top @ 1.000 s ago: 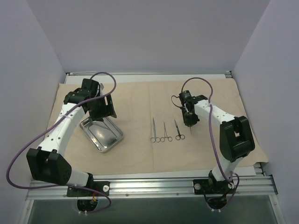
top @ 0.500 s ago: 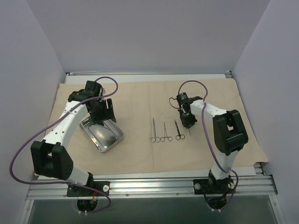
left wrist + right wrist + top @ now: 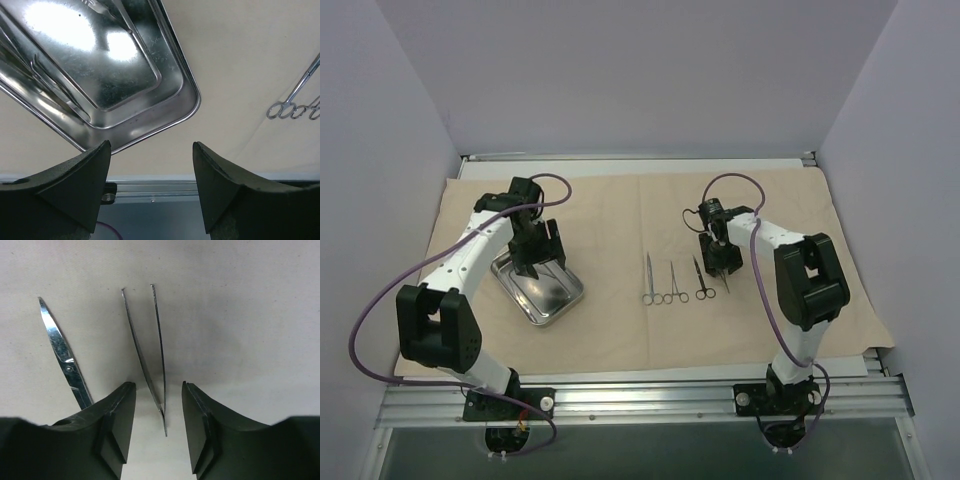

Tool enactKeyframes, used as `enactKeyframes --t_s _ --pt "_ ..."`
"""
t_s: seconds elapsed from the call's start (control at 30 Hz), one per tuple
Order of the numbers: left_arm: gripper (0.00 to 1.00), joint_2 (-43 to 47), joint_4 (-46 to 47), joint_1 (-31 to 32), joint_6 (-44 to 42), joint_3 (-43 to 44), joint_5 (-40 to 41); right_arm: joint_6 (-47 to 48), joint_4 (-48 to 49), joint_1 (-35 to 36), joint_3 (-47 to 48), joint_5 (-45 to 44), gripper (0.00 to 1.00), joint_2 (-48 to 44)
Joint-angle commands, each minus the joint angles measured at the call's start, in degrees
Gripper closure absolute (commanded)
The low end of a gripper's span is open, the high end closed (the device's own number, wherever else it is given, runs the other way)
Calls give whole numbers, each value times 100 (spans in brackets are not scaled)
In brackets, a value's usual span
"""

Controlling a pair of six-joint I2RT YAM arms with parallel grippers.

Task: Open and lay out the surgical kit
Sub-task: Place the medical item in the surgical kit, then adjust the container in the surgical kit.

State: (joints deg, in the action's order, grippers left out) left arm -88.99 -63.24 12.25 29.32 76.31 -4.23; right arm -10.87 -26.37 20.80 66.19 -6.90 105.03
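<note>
Beside the scissors (image 3: 64, 360), steel tweezers (image 3: 162, 409)

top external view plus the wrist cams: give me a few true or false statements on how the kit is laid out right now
Three ring-handled instruments lie side by side on the cloth. True.
The steel tray is empty. False: slim tools lie in it.
The left gripper holds an instrument. False: it is open and empty over the tray.
The tweezers lie between the open fingers of the right gripper. True.
</note>
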Motion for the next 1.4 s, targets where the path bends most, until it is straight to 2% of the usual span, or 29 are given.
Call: enactKeyframes --t_s 0.0,0.03,0.1,0.13,0.3,0.37,0.47,0.63,0.73,0.9,1.03,1.13,1.17,1.3,1.37 --pt "25 -92 -241 -39 354 -20 203 -160 -447 -5 350 92 57 53" --pt "24 -101 -241 -39 512 -90 203 -187 -552 3 437 101 48 18" --pt "21 -153 -232 -38 653 -178 238 -257 -658 21 683 144 40 -97" --pt "7 -180 -276 -39 784 -213 256 -266 -746 30 754 197 37 -141" --pt "4 -198 -530 -82 988 -310 614 -301 -931 38 1123 549 29 -396" --pt "0 -189 -837 -144 1023 -240 817 -310 -958 47 1167 628 28 -492" --pt "19 -75 -1145 -328 953 -310 1082 -319 -966 82 1308 829 28 -545" --pt "23 -74 -1357 -452 952 -670 1117 -249 -975 91 1510 927 27 -580" --pt "23 -373 -1322 -513 944 -723 1108 -240 -949 91 1476 997 27 -598" --pt "25 -794 -919 -566 848 -855 1039 -213 -966 56 1353 918 27 -721" --pt "40 -1295 -532 -627 707 -917 889 -205 -1019 56 1352 909 27 -739" --pt "59 -1577 -417 -671 628 -855 845 -187 -1037 65 1379 909 27 -783" --pt "73 -1586 -460 -689 619 -803 845 -187 -1045 56 1379 892 27 -809" --pt "97 -1534 -996 -689 470 3 1125 -196 -1028 56 1379 892 27 -809" --pt "98 -1446 -1259 -689 399 190 1222 -205 -1002 56 1370 909 27 -818"
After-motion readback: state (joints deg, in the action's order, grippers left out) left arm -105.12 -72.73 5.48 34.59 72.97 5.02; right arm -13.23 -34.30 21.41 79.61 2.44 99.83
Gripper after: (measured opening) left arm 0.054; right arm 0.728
